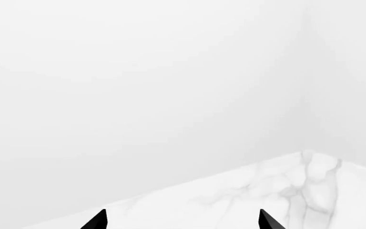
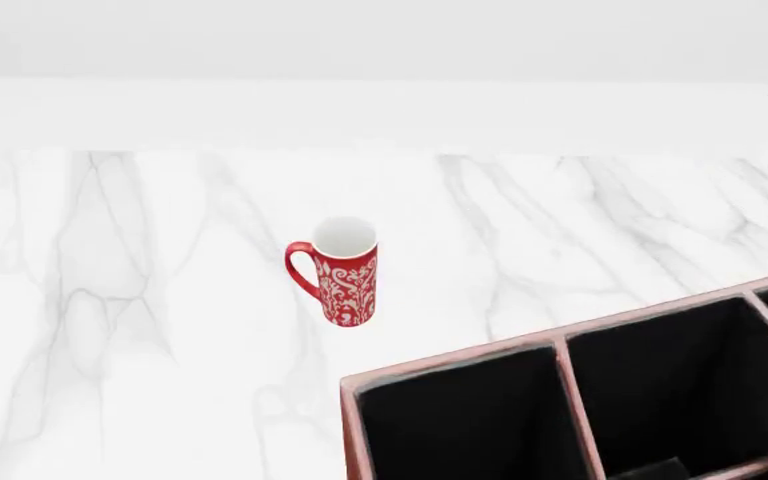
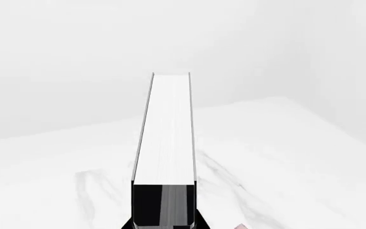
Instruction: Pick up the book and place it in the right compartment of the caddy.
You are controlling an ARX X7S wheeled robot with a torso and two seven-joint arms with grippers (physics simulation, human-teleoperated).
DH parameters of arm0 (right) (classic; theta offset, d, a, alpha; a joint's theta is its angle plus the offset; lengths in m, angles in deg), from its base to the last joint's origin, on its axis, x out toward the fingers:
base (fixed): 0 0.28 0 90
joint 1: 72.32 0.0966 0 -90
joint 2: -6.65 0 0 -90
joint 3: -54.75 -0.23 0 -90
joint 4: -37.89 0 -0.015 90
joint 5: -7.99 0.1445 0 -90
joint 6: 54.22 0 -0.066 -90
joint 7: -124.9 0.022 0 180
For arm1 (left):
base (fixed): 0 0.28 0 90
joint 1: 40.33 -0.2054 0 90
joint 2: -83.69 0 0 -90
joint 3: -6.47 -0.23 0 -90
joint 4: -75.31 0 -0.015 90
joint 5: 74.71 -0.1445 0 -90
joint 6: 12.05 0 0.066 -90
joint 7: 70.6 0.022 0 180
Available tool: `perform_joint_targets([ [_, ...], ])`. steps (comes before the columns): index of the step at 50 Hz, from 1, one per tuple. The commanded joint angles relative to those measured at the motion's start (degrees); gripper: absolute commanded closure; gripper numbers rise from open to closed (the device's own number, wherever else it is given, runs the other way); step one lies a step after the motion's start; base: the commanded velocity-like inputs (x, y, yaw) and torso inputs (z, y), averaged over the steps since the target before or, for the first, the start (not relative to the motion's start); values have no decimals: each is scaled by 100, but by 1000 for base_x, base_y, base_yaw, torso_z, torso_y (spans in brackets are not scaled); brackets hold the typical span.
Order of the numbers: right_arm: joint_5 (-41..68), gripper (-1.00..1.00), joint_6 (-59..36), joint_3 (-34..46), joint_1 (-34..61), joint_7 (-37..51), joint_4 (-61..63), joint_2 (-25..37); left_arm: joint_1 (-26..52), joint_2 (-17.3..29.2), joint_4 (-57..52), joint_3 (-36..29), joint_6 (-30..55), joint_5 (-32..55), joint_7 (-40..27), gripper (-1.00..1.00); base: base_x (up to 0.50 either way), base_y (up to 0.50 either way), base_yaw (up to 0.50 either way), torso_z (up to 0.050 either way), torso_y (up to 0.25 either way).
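White walls and a marble tabletop (image 1: pixel 285 191) fill the left wrist view. Left gripper (image 1: pixel 181 220) hangs over a bare corner, only two black fingertips (image 1: pixel 97 220) showing, spread apart, nothing between them.

Head view: red patterned mug (image 2: pixel 341 272) stands upright mid-table, well apart from the caddy (image 2: pixel 454 362) at the lower right. Pink rims, black lining, two dividers visible. Compartments run off the right edge, so the rightmost one is only partly in view. A black sliver at the far right edge is probably the right arm; can't confirm. Book isn't visible here.

Right wrist view: book (image 3: pixel 167 129) sits clamped in the right gripper (image 3: pixel 164 224), white page edge facing the camera, black end down by the jaws, held straight and lifted above the table. Small pink corner at the bottom is likely the caddy rim.

My read: carry phase. Bring the book over the right compartment, keep it parallel to the dividers, lower it clear of the rims, and only release once it's seated.
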Motion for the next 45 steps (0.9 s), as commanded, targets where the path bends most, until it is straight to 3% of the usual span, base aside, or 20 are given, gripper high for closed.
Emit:
perform_joint_targets([
  [1, -249, 100, 71, -262, -380, 372, 192, 358, 20, 19, -38, 63, -15, 122, -58, -100, 0, 0, 0, 0, 10],
  [22, -277, 100, 133, -283, -542, 536, 124, 483, 39, 139, -100, 21, 244, 122, -372, -100, 0, 0, 0, 0, 1],
  [35, -167, 100, 90, -318, -609, 634, 151, 507, 70, 53, -66, -16, 40, 86, -214, -100, 0, 0, 0, 0, 1],
  [45, 457, 100, -345, -793, -891, 1337, 322, 425, 82, 32, -25, -47, 15, 54, -232, -100, 0, 0, 0, 1, 2],
])
